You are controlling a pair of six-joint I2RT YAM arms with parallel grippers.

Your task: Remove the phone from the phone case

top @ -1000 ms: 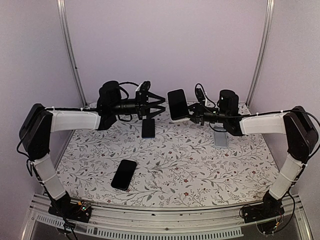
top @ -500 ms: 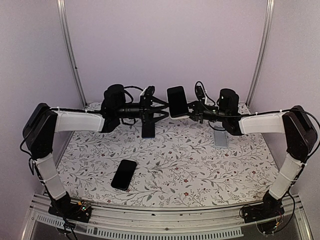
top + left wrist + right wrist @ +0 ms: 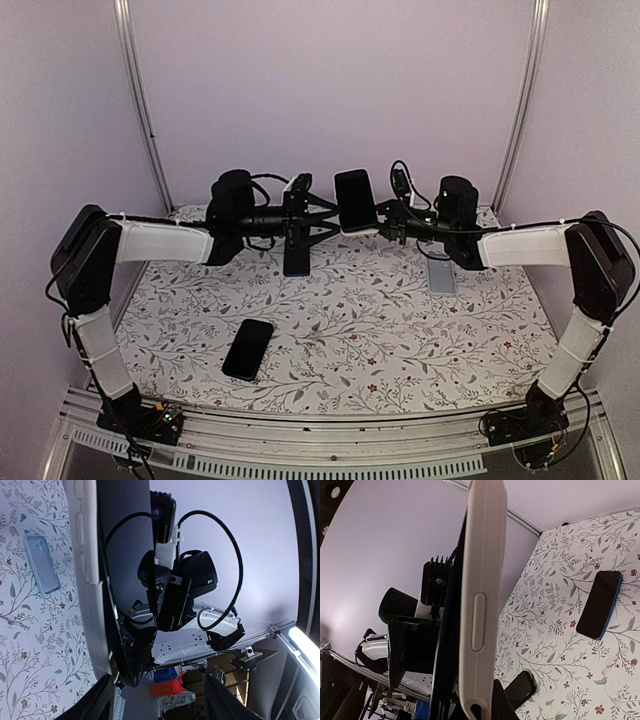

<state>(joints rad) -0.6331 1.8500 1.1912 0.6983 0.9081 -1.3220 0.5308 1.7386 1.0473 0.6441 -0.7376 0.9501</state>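
Note:
The phone in its white case (image 3: 356, 201) is held upright in the air above the back of the table. My right gripper (image 3: 379, 222) is shut on its lower right side. In the right wrist view the case (image 3: 481, 605) shows edge-on with the black phone face to its left, and my right gripper (image 3: 487, 707) grips it at the bottom. My left gripper (image 3: 328, 214) is open, with its fingers spread at the phone's left edge. In the left wrist view my left gripper (image 3: 160, 702) is open and the cased phone (image 3: 89, 545) stands close to the left finger (image 3: 95, 700).
A phone in a blue case (image 3: 296, 256) lies on the floral table under the left gripper, also seen in the right wrist view (image 3: 599, 604). A black phone (image 3: 248, 348) lies near the front. A grey phone case lies at the back right.
My left gripper has moved right, up to the phone's left edge, still open. My right gripper has lifted the cased phone slightly and set it more upright.

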